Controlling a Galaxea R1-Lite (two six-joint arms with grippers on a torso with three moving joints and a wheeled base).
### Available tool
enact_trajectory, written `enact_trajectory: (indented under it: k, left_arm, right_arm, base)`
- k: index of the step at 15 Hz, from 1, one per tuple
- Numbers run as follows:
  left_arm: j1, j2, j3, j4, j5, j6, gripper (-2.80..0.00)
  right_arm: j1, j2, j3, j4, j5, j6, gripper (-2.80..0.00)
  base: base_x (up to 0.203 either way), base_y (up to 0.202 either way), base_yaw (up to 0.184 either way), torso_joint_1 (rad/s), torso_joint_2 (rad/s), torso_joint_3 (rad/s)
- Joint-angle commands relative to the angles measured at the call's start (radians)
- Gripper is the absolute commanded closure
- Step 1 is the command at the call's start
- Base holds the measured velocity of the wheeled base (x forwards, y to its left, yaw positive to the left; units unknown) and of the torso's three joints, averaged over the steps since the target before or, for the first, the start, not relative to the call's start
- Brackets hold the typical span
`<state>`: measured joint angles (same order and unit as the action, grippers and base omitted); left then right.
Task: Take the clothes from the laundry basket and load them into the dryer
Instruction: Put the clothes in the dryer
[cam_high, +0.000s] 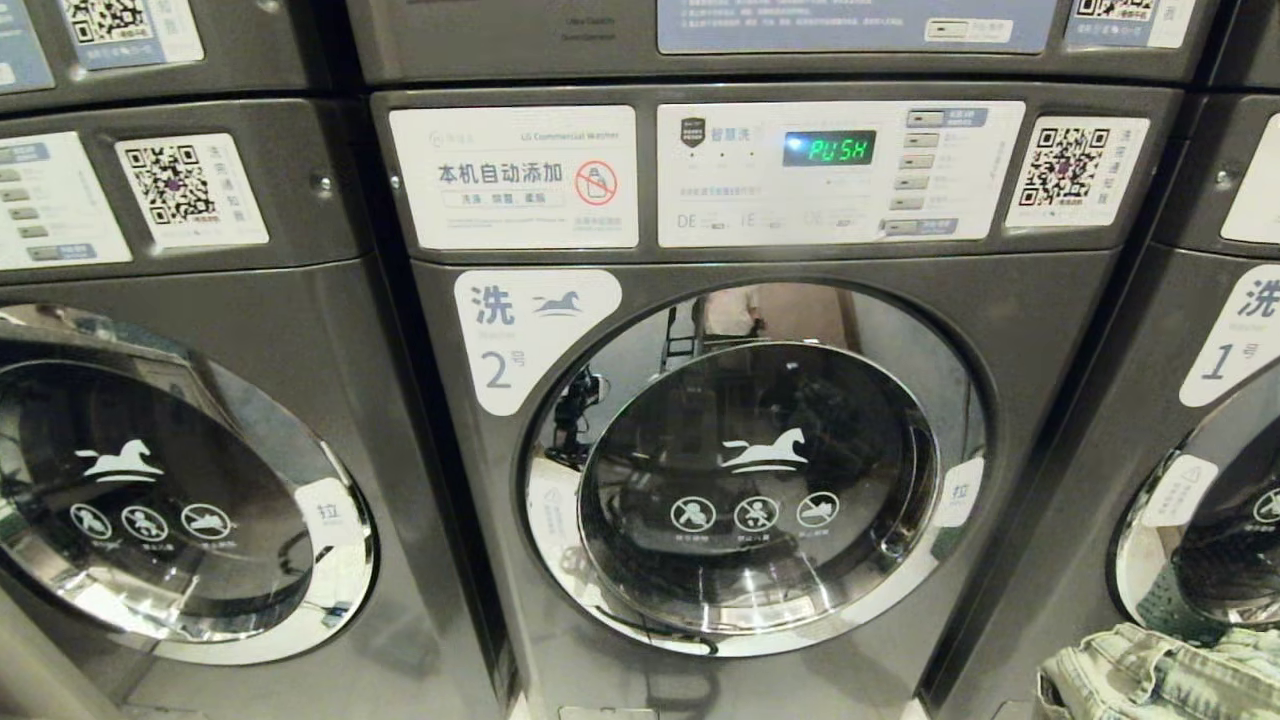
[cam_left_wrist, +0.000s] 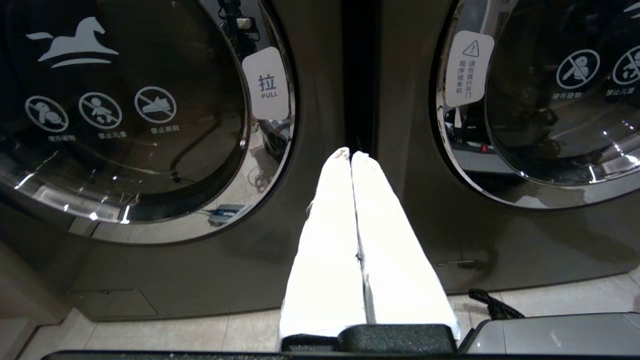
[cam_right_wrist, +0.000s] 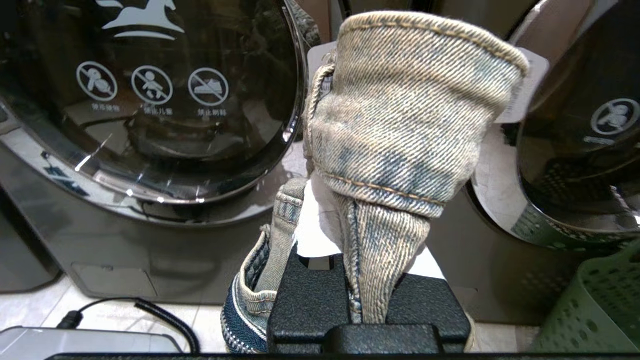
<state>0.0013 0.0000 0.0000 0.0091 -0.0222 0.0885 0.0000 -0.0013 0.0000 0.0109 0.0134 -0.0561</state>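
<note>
Background: 3 grey front-loading machines are seen side by side on a pale tiled floor (cam_left_wrist: 240, 332), with more units stacked above.
Right fingers: the white fingers (cam_right_wrist: 312, 227) are clenched on a fold of faded denim, and only a small part of them is seen behind the cloth.
Right gripper: the right gripper (cam_right_wrist: 345, 220) is held low in front of the machines, between the middle door and the right-hand door.
Denim garment: the denim garment (cam_right_wrist: 400, 125) is bunched up above the right gripper, and its waistband hangs down beside the black gripper body.
Left fingers: the 2 white fingers (cam_left_wrist: 327, 240) are pressed together with nothing between them.
Left gripper: the left gripper (cam_left_wrist: 351, 156) is pointed at the dark gap between the left machine and the middle machine, low near the floor.
Middle machine: the middle door (cam_high: 755, 470), marked 2, is closed, and the green display (cam_high: 829, 148) reads PUSH.
Clothes: a heap of pale denim clothes (cam_high: 1160, 675) is seen at the lower right of the head view, in front of the right-hand machine.
Laundry basket: a green perforated laundry basket (cam_right_wrist: 595, 300) stands on the floor beside the right-hand machine.
Cable: a black cable (cam_right_wrist: 150, 312) lies on the floor tiles.
</note>
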Motion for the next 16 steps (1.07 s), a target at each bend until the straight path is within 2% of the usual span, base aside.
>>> enact_trajectory:
  k: [1,5,10,14,16]
  left_arm:
    - [0.0,-0.002,0.0,0.0,0.001,0.0,0.0]
    - [0.0,-0.002,0.0,0.0,0.001,0.0,0.0]
    - [0.0,-0.002,0.0,0.0,0.001,0.0,0.0]
    - [0.0,-0.002,0.0,0.0,0.001,0.0,0.0]
    - [0.0,-0.002,0.0,0.0,0.0,0.0,0.0]
  right_arm:
    - [0.0,0.0,0.0,-0.001,0.0,0.004,0.0]
    - [0.0,0.0,0.0,-0.002,-0.001,0.013,0.0]
    - [0.0,0.0,0.0,-0.002,-0.001,0.005,0.0]
    - [0.0,0.0,0.0,-0.002,-0.001,0.004,0.0]
    - [0.0,0.0,0.0,-0.002,0.0,0.004,0.0]
  base:
    - [0.194,0.0,0.0,0.005,0.01,0.0]
    - [0.123,0.0,-0.004,0.003,0.0,0.002]
    - [-0.012,0.0,-0.001,0.008,-0.02,-0.004]
    - [0.0,0.0,0.0,0.16,-0.15,-0.197]
    - [0.0,0.0,0.0,0.208,-0.55,-0.249]
